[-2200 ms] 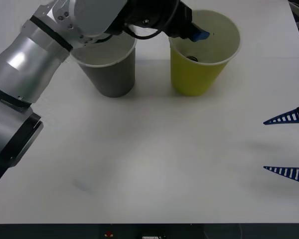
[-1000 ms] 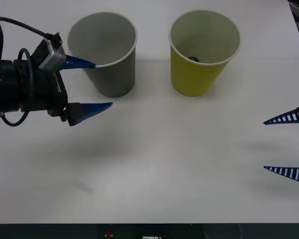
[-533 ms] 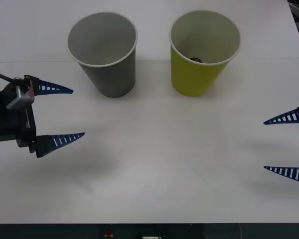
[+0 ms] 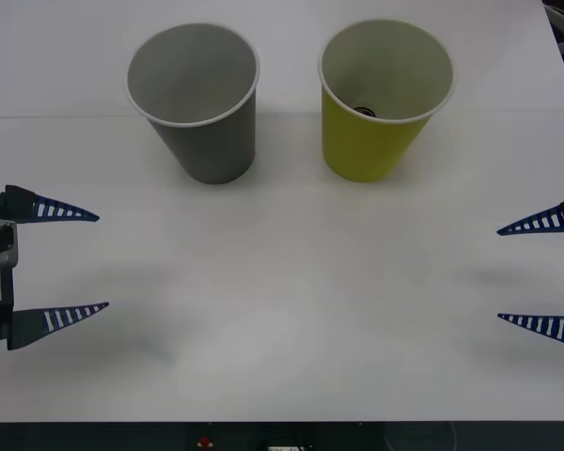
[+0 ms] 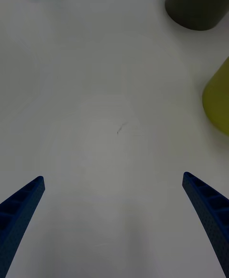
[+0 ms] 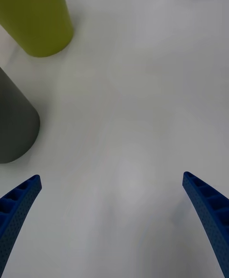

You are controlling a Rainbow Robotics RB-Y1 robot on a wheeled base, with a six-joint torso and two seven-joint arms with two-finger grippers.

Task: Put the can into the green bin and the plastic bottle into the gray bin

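Note:
The green bin (image 4: 371,141) stands at the back right, and a small dark can (image 4: 365,111) lies at its bottom. To its left stands the gray bin (image 4: 207,141); the plastic bottle is out of view. My left gripper (image 4: 103,261) hovers open and empty at the table's left edge, well in front of the gray bin. At the right edge my right gripper (image 4: 498,274) is open and empty too. The left wrist view has the green bin (image 6: 36,15) and gray bin (image 6: 14,120); the right wrist view has the gray bin (image 5: 196,1) and green bin (image 5: 218,101).
The white table (image 4: 291,282) spreads bare between the two grippers and in front of the bins. A seam (image 4: 291,115) runs across it behind the bins. The table's front edge lies near the bottom of the front view.
My left arm has pulled back from over the green bin, passing the gray bin, to the table's left edge with its fingers open. The right gripper has stayed put.

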